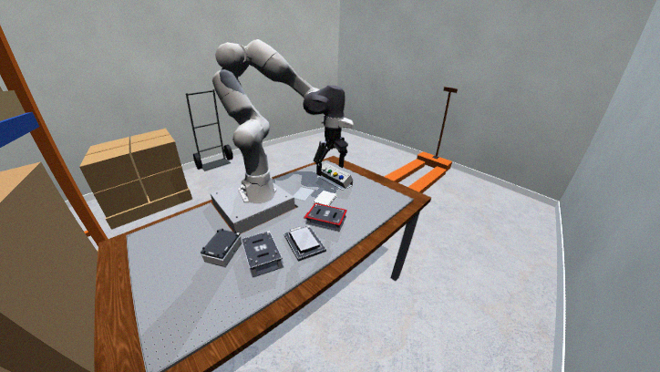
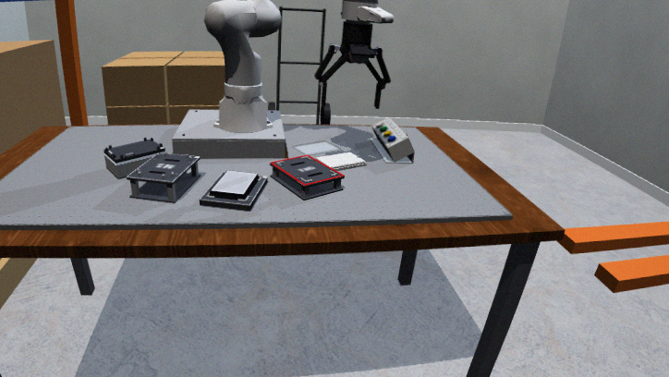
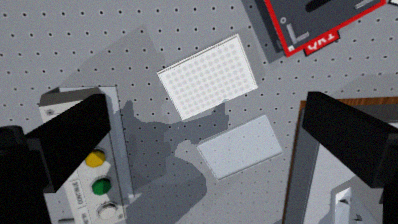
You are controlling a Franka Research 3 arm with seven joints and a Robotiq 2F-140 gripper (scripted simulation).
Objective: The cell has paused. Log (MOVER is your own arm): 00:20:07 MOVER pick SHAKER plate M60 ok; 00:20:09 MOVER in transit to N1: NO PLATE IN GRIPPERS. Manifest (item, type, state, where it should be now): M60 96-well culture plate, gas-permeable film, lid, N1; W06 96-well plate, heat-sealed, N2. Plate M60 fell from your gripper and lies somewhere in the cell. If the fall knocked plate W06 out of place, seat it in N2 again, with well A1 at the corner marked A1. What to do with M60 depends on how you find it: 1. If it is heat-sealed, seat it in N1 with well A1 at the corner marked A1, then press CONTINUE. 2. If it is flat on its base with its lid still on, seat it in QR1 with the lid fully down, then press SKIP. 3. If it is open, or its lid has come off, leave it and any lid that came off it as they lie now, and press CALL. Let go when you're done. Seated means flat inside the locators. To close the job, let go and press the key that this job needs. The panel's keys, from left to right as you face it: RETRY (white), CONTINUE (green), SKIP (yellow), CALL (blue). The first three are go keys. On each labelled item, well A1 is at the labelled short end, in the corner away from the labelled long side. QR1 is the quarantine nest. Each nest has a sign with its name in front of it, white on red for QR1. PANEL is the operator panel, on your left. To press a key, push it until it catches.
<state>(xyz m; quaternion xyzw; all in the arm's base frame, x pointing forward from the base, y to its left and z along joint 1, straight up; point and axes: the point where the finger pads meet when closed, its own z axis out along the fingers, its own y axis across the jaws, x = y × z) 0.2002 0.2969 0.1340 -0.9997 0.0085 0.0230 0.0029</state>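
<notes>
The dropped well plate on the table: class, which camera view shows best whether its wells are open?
The wrist view: the dropped well plate fills the middle, its grid of wells faint through a covering film, with its lid lying apart beside it. The top view and exterior view show only a small white slab, wells indistinct.

Light: even, moderately bright, from above.
Shadows: soft grey patches on the grey perforated tabletop (image 1: 175, 286); the arm's shadow falls by the grey key panel (image 3: 117, 150).
Sharpness: slightly soft and pixelated.
Distortion: top view bends at edges.
</notes>
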